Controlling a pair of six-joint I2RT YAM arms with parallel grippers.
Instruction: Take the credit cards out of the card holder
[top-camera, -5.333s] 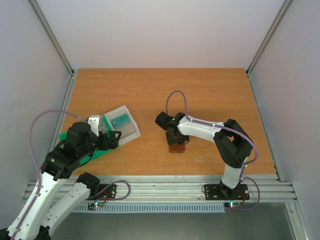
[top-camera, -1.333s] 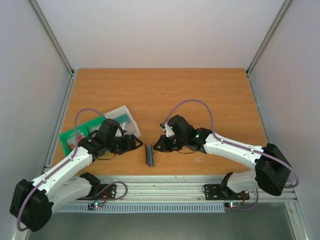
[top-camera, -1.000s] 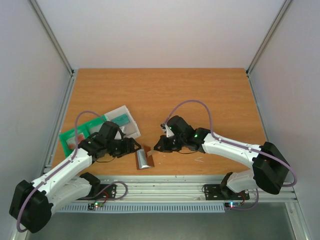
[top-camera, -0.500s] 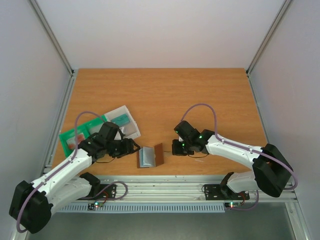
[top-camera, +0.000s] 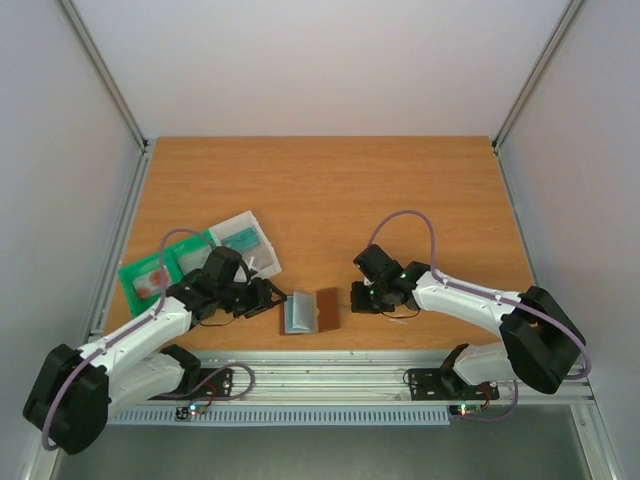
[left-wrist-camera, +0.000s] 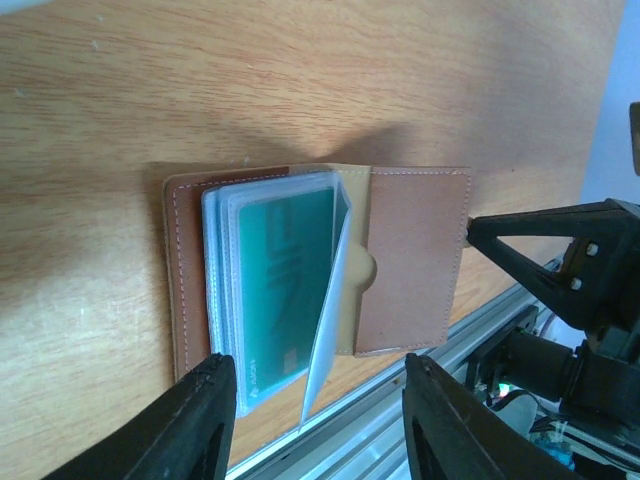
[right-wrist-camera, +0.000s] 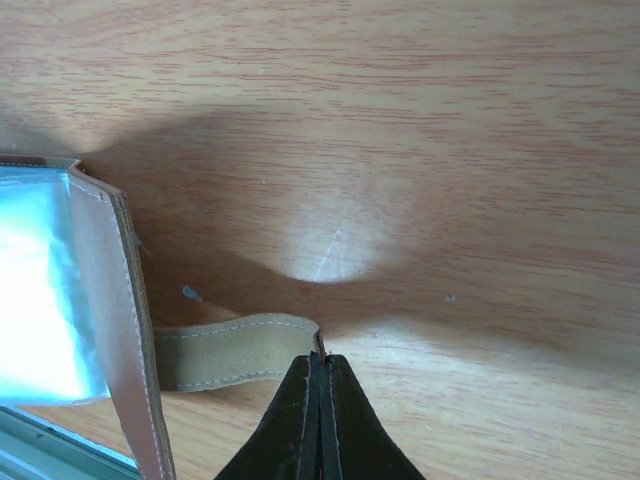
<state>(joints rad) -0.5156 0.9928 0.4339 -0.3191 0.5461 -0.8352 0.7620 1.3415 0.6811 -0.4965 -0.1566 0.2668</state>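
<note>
Stitched brown leather card holder lies open, glossy clear sleeves fanned.

Card holder: one, near the front edge of the counter. Cards on view: three, namely teal sleeved card, teal boxed card, red-blotched tray card; any behind the sleeves cannot be counted. Green tray: one, left. Translucent box: one. Tools: two, left tool, right tool.

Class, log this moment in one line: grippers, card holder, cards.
left gripper: open, facing card holder | right gripper: shut on strap | card holder: open | teal card: in sleeve
</note>
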